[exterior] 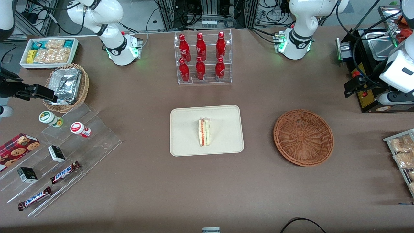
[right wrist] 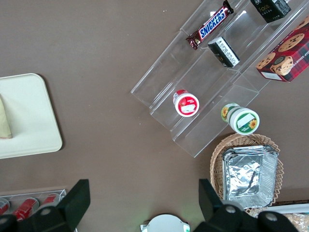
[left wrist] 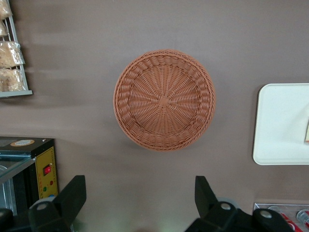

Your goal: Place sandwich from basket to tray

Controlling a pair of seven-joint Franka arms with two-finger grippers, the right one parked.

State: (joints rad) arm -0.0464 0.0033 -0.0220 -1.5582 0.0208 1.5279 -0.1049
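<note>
The sandwich [exterior: 204,132] lies on the cream tray [exterior: 182,145] in the middle of the brown table [exterior: 207,194], cut edge showing. Beside the tray, toward the working arm's end, sits the reddish-brown basket [exterior: 303,137] with nothing in it. The tool [left wrist: 140,198] hovers high above the basket, fingers [left wrist: 72,193] spread wide, holding nothing.

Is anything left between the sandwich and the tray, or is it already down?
Nothing is in the way: the sandwich already lies on the tray. The basket holds nothing. The gripper hangs above the table near the basket, fingers open, holding nothing.
</note>
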